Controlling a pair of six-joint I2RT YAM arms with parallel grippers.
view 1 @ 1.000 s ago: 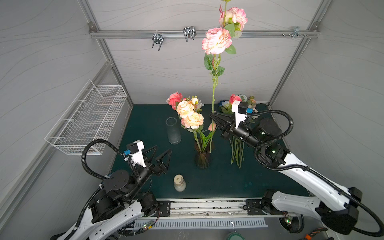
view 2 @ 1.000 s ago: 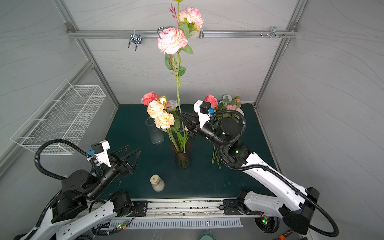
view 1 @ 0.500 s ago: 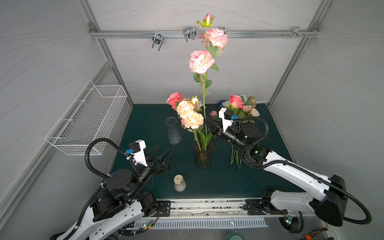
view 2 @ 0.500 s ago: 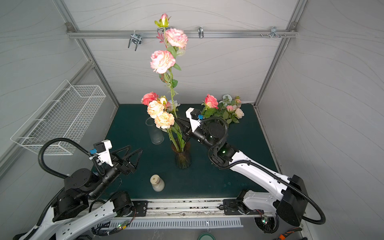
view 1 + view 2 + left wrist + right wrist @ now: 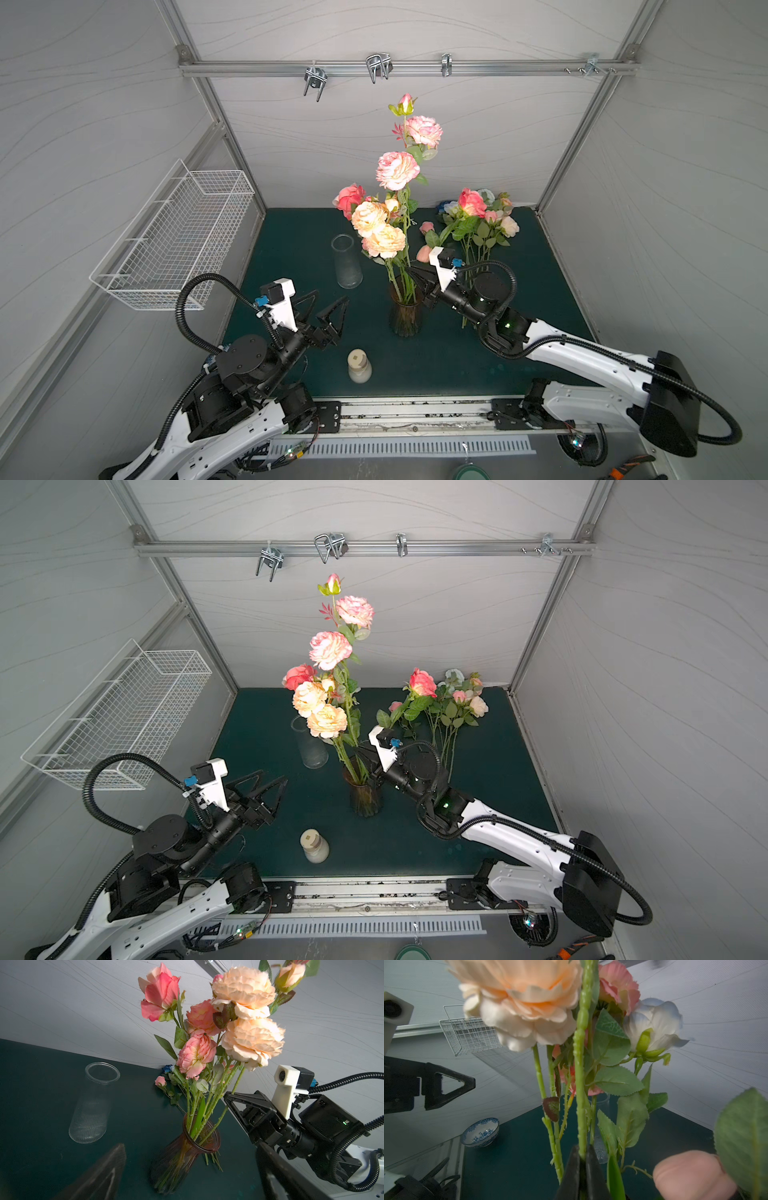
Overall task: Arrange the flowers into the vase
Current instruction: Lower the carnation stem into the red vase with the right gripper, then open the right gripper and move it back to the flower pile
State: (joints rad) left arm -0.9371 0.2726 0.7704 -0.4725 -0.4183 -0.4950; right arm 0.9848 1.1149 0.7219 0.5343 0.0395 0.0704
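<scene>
flowers [image 5: 379,232] in vase [image 5: 405,322] behind bottle [image 5: 359,366]

No text, label, brand, number or sign is legible in any view. The bowl [image 5: 480,1132] carries a blue ornamental pattern only, without characters.

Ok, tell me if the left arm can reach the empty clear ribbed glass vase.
Probably yes. The left pincer is open and empty, the clear ribbed glass vase stands just beyond it, and only bare green mat lies between them.

In the right wrist view the right pincer [image 5: 412,275] is among leafy green flower stems [image 5: 392,276]; a pink bud [image 5: 691,1176] is blurred.
</scene>
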